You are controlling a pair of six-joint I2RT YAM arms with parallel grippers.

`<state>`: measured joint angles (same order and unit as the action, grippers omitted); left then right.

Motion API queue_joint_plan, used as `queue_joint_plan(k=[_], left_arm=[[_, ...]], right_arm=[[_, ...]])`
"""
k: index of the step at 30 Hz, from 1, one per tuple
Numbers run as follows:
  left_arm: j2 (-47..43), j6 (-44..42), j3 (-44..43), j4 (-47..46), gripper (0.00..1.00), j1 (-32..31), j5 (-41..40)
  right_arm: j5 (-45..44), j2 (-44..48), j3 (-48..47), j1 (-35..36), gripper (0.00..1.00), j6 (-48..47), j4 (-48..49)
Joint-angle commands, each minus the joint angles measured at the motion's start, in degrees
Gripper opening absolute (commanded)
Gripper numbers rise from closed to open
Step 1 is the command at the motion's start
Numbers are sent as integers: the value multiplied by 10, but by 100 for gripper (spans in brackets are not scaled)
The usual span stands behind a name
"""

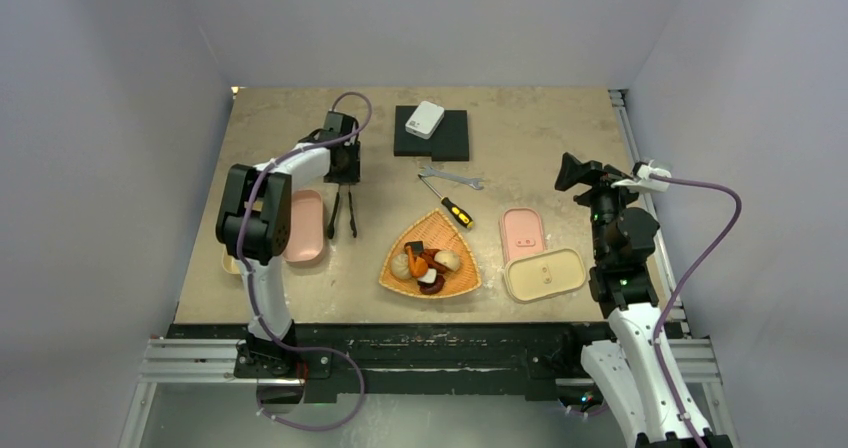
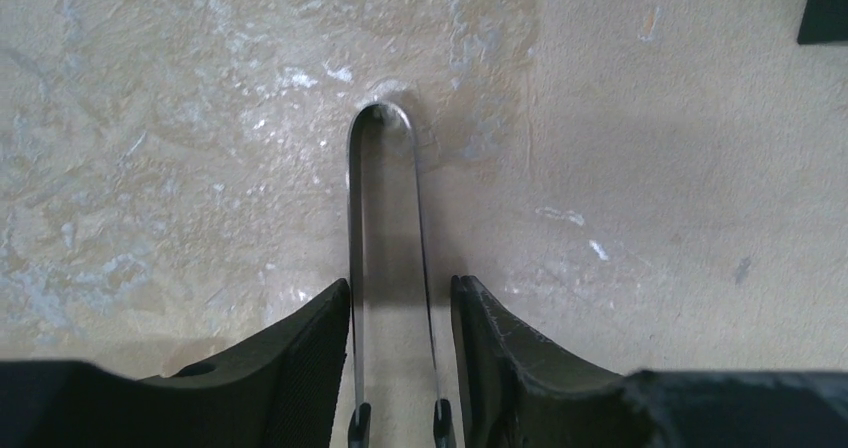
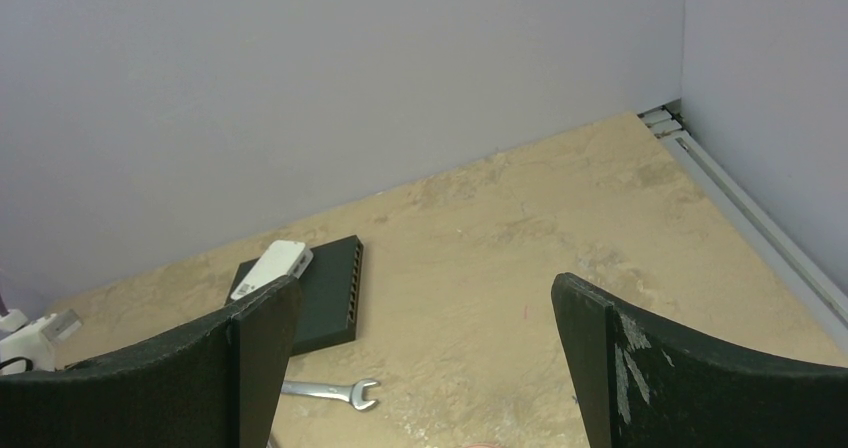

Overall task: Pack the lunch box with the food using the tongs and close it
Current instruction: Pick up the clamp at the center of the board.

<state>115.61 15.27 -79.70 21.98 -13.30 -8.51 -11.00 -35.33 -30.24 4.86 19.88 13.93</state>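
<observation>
The left gripper's (image 2: 400, 283) fingers (image 2: 310, 348), half open, flank the tongs (image 2: 352, 218) without pinching them, so it should squeeze centred and gently; the right gripper (image 3: 425, 280) hangs wide open, empty.

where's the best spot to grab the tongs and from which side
Across both thin arms, partway down from the joined bend, coming straight down from above. The tongs lie flat on the table with arms side by side, so a finger on each outer side can squeeze them.
</observation>
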Motion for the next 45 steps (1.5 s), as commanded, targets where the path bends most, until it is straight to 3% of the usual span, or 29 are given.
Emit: queue_joint_plan(k=[1,8,19,24,26,34,45], left_arm=[[-75,-13,33,-49,40,0,2],[-135,-17,73,-84,38,0,4],[-56,-14,28,-29,59,1,0],[-34,-17,19,-18,62,1,-17],[-24,-17,15,-12,60,1,-20],[-15,-17,7,-7,24,1,-13],[-136,-9,79,-95,22,1,-9]], right_arm=[[-13,-6,-8,1,99,-1,9],[-23,-19,-6,0,99,-2,13],[-38,-11,-5,0,99,-5,7],[-39,-16,-6,0,99,-5,8],[-36,-18,-6,0,99,-5,9],[-34,-18,-5,0,99,-4,10],[-37,-19,-4,0,99,-5,11]])
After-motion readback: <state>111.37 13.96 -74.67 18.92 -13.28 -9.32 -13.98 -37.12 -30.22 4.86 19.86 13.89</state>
